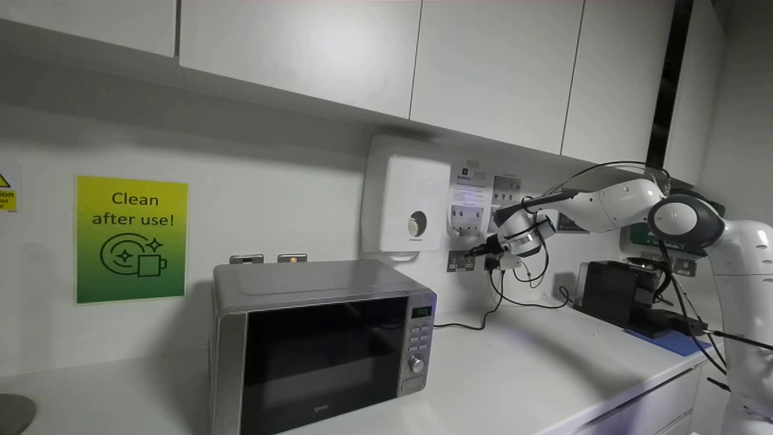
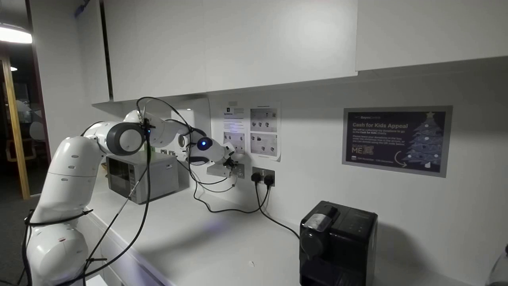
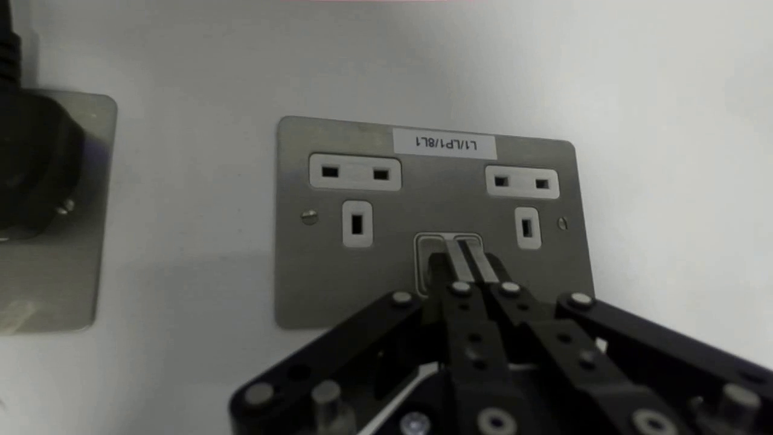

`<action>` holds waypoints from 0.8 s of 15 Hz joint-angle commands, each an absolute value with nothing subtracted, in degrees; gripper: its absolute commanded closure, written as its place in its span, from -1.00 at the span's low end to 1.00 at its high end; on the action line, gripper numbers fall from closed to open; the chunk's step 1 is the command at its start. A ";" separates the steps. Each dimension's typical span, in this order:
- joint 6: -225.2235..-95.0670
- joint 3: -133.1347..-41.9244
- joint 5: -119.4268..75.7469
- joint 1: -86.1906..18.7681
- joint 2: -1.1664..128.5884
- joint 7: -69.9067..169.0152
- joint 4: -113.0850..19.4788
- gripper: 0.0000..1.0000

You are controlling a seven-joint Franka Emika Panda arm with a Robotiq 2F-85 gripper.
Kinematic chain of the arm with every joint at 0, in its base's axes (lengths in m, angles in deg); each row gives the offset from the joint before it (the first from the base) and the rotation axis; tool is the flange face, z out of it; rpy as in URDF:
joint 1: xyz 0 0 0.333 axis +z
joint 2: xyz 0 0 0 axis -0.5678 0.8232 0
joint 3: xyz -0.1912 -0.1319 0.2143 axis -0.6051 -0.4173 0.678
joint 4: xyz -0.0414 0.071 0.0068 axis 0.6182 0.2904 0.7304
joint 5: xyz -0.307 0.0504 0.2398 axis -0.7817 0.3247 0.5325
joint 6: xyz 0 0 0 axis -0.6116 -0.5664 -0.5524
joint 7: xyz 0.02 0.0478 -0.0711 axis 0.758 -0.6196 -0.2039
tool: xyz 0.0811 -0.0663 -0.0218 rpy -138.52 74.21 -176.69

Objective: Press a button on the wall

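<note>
The white wall [image 1: 272,199] shows in both exterior views and fills the background of the wrist view [image 3: 193,181]. A grey socket plate [image 3: 338,278] on it has two empty sockets and a framed pair of switch buttons [image 3: 431,245] at its centre. The plate also shows in both exterior views [image 1: 461,261] [image 2: 240,171]. My gripper [image 3: 468,251] is shut and empty, its fingertips together over the switch buttons and covering most of the right one. In the exterior views the gripper [image 1: 474,251] [image 2: 231,163] is at the plate. I cannot tell whether the fingertips touch a button.
A second plate [image 3: 54,290] with black plugs [image 2: 256,177] sits beside the first. Cables [image 2: 222,210] hang below. A white dispenser [image 1: 413,187], microwave [image 1: 320,326] and coffee machine [image 2: 337,238] are nearby. Overhead cabinets [image 1: 302,54] jut out above. A green sign [image 1: 131,238] hangs on the wall.
</note>
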State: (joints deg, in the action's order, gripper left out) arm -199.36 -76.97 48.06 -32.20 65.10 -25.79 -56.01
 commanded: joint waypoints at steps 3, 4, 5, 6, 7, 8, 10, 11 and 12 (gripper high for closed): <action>-202.98 -75.35 50.51 -32.57 67.25 -28.68 -51.99 1.00; -203.39 -75.26 50.38 -32.57 67.37 -28.54 -51.94 1.00; -203.81 -75.10 50.28 -32.61 67.48 -28.54 -51.87 1.00; -204.27 -74.87 50.32 -32.68 67.70 -28.62 -51.57 1.00; -204.63 -74.65 50.36 -32.76 67.86 -28.63 -51.33 1.00; -204.99 -74.33 50.65 -32.91 67.97 -28.77 -51.03 1.00; -205.38 -74.08 50.65 -33.02 67.91 -28.66 -51.04 1.00; -205.37 -74.15 50.41 -33.00 67.62 -28.46 -51.50 1.00; -205.37 -74.05 50.42 -33.07 67.48 -28.76 -51.65 1.00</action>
State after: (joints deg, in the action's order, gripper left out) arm -203.42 -75.44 48.33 -32.25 66.01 -25.79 -55.14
